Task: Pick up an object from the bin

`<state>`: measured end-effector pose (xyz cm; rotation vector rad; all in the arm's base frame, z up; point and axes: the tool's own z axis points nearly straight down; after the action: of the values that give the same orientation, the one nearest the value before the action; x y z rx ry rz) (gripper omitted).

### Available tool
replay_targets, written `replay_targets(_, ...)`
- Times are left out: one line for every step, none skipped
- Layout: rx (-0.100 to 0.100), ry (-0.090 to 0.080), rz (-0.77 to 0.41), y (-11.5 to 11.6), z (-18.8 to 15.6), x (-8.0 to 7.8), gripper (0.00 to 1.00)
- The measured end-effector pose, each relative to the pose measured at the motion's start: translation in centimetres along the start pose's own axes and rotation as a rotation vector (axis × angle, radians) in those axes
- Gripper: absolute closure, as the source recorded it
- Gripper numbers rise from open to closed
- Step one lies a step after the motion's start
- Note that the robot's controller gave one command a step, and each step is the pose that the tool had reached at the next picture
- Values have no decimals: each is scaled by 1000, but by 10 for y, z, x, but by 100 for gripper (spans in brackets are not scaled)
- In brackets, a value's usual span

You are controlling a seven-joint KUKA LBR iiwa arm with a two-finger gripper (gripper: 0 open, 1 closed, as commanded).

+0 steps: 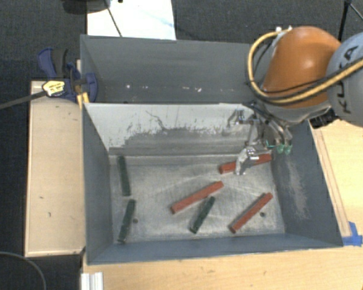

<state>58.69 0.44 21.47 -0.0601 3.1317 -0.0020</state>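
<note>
My gripper (244, 162) hangs low at the back right of the bin, shut on a red stick (261, 159) that lies crosswise between its fingers, close to the back wall. One silver fingertip (241, 167) crosses in front of the stick; the other is hidden behind it. A longer red stick (197, 197) lies on the bin floor just below and to the left. Beside that one lies a dark green stick (202, 214). Another red stick (251, 212) lies slanted at the front right.
Two more dark green sticks lie along the left side, one (124, 175) near the back, one (127, 220) near the front. The arm with its orange cover and yellow cables overhangs the bin's back right corner. The bin walls slope steeply inward.
</note>
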Motion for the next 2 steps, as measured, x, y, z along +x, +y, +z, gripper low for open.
replay_targets(-5,5,-2,-4,38,46,0)
replay_targets(-3,1,-133,0,135,32,100)
